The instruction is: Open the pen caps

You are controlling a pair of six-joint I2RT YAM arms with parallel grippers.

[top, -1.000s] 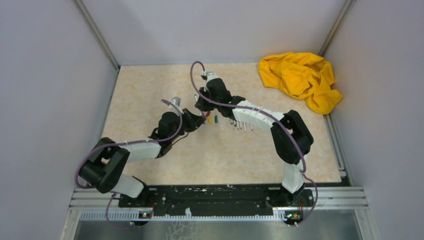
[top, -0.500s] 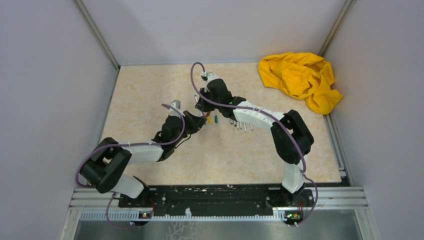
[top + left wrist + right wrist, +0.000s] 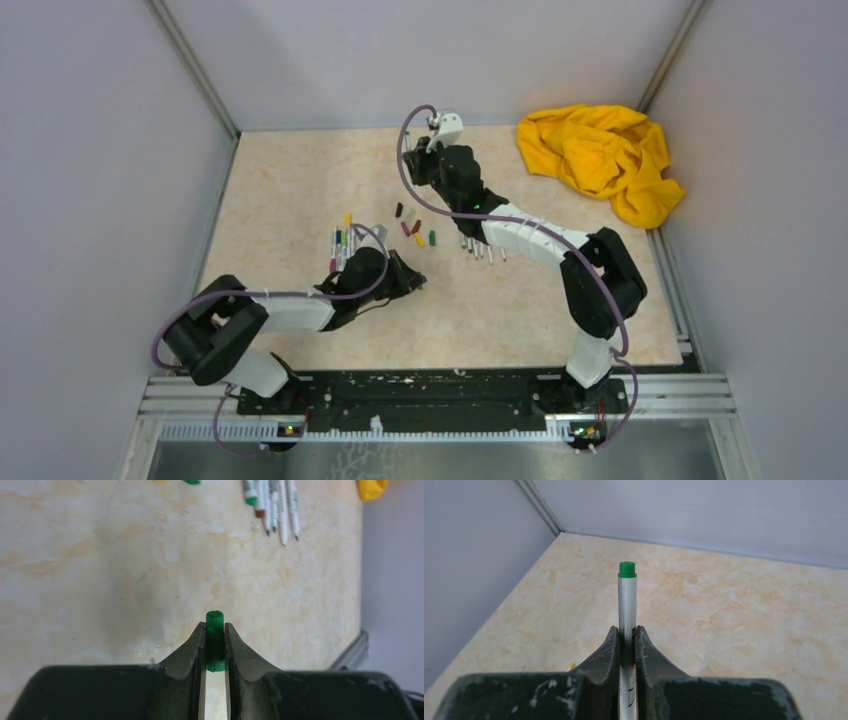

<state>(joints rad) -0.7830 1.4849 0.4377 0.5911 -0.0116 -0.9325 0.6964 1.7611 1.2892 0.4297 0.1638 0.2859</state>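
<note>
Arms are pulled apart since earlier: green cap (image 3: 215, 621) is gripped in left jaws, near-centre over the surface (image 3: 500, 310); pen barrel (image 3: 627, 605) is clamped in right jaws, far side. Cap is best released low beside loose caps (image 3: 432, 238).

Pale grey panels on three sides: back wall (image 3: 430, 60), left wall (image 3: 90, 200), right wall (image 3: 770, 200), all plain and flat. Metal posts run up the two far corners, left post (image 3: 197, 70) and right post (image 3: 668, 55). The table (image 3: 290, 170) is a beige marbled slab, evenly lit, with only soft shadows. In the far right corner, a yellow cloth (image 3: 600, 160) lies crumpled. Along the near edge, a black bar (image 3: 430, 385) sits on a ribbed aluminium rail (image 3: 700, 395).
</note>
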